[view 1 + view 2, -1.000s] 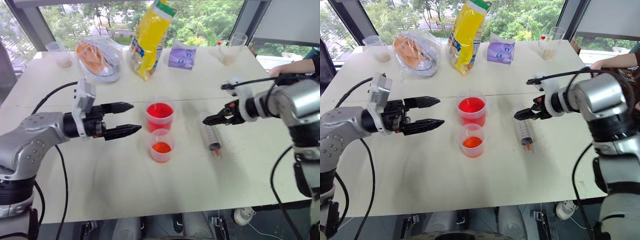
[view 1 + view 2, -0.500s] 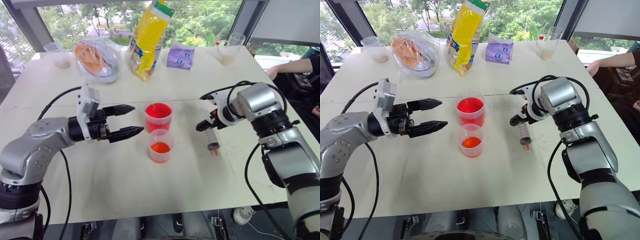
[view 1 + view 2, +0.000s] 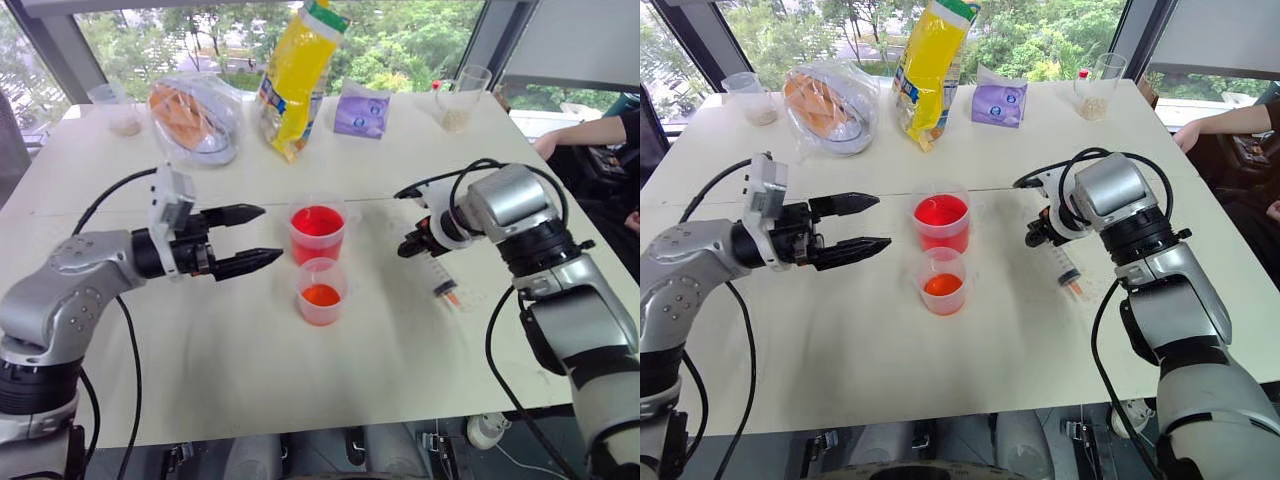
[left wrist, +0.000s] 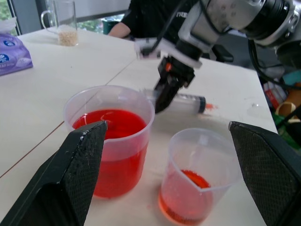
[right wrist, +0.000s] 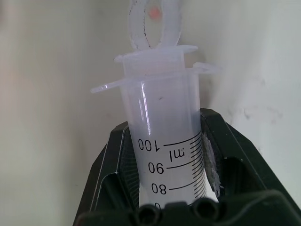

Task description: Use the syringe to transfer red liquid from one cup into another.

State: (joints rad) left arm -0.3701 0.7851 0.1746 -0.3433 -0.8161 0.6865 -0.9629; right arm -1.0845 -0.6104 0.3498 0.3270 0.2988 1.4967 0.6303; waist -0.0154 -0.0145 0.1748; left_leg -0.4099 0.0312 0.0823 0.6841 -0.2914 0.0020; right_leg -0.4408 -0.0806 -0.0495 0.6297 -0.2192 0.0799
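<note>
The syringe (image 3: 437, 275) lies on the white table to the right of the cups, its orange-red tip (image 3: 450, 293) toward the near edge. My right gripper (image 3: 412, 245) is shut on its barrel (image 5: 164, 141) just below the flange, with one black finger (image 5: 113, 160) on each side. The larger cup (image 3: 318, 230), with deep red liquid, stands mid-table. The smaller cup (image 3: 322, 292), holding a little orange-red liquid, is just in front of it. My left gripper (image 3: 270, 233) hovers open to the left of both cups, pointing at them, with nothing between its fingers (image 4: 70, 179).
At the table's far side stand a yellow bag (image 3: 295, 75), a clear bag with orange contents (image 3: 195, 115), a purple pack (image 3: 362, 110) and two clear cups of beige grains (image 3: 125, 108) (image 3: 460, 100). A person's arm (image 3: 585, 135) rests at the far right edge.
My right gripper came down over the syringe and closed on its barrel. The syringe swung, its tip now farther right. The left gripper stayed put.
</note>
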